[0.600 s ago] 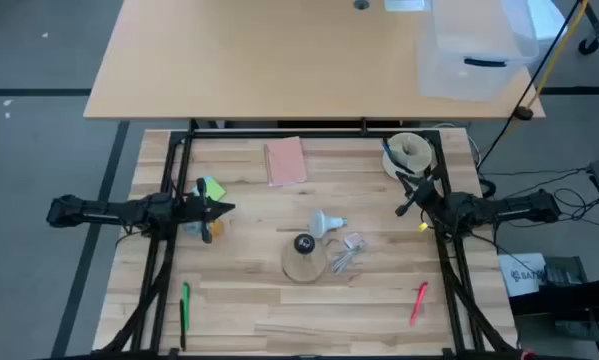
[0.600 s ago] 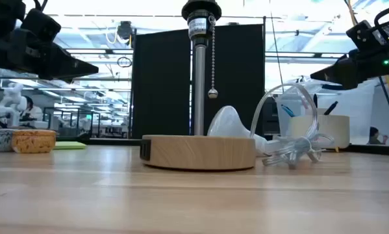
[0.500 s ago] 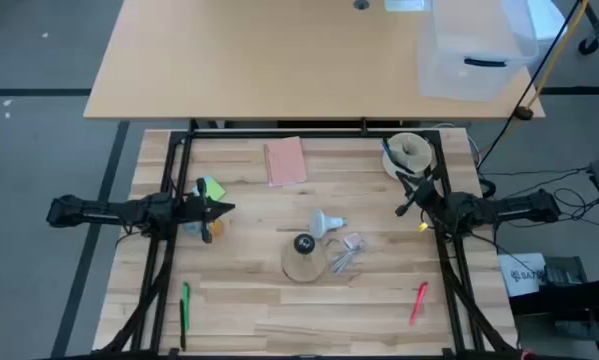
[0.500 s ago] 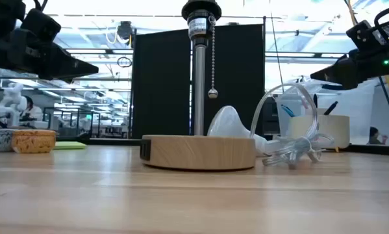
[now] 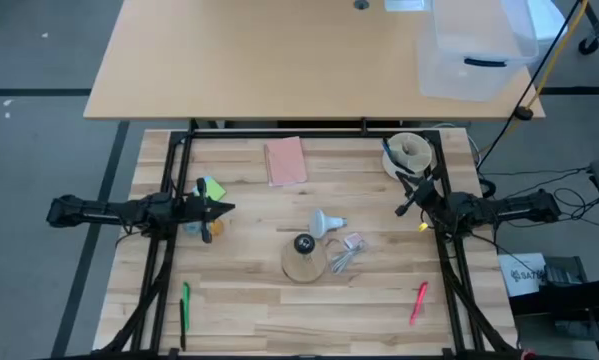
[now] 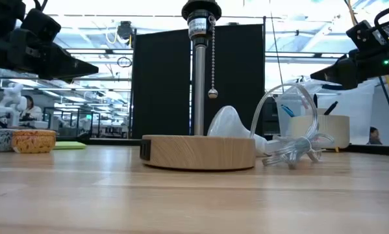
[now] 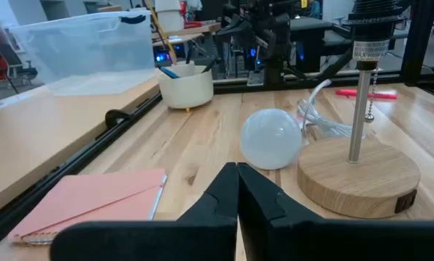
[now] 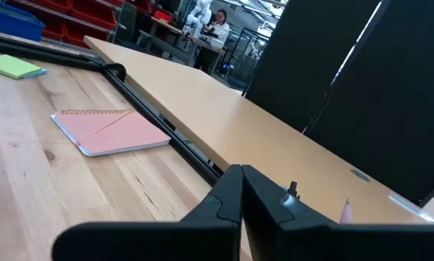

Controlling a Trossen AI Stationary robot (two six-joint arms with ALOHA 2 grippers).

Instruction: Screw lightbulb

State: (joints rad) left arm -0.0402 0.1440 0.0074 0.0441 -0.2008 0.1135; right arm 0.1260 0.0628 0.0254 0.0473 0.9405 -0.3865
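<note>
Bench (image 5: 249,290), pale wood planks, carries round wooden disc base w/ black socket on a steel post (image 5: 303,258); small white frosted lightbulb (image 5: 324,224) lies on its side just behind it. Left tool (image 5: 222,209) & right tool (image 5: 403,209) hover well apart at bench sides, both pinched closed, empty. Bulb prob. light, slick, fragile: grip dome gently.
</note>
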